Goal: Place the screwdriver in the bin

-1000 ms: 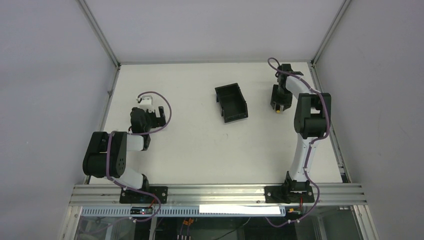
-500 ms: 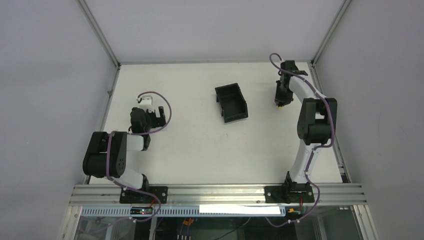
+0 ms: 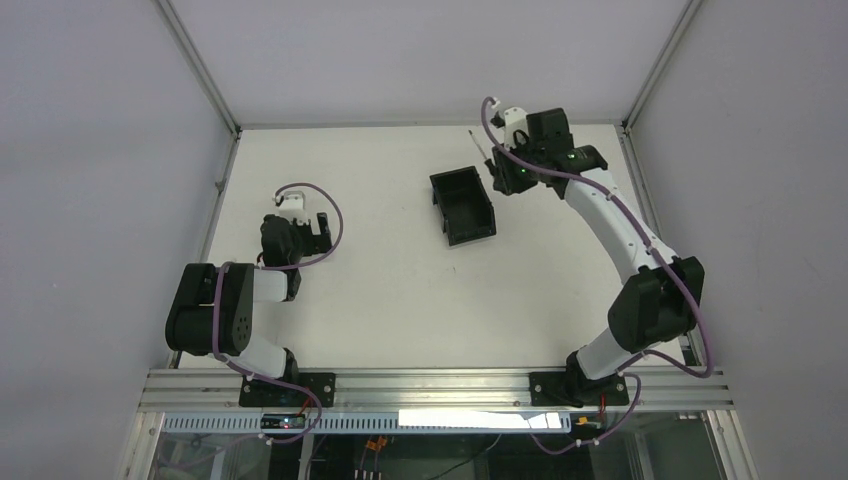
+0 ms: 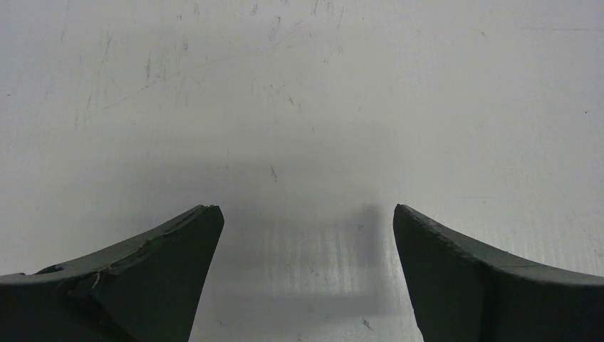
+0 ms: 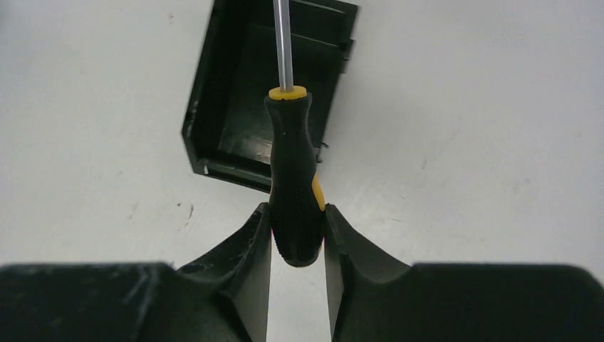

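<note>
Pinching the screwdriver by the butt of its black-and-yellow handle, my right jaws are clamped tight so the shaft points straight ahead, out over the bin, ready for a clean drop. It's up off the table, not in yet. A second ago I was down near the right edge; now I've swung across. Bin hasn't budged. Left jaws spread, idle.
</note>
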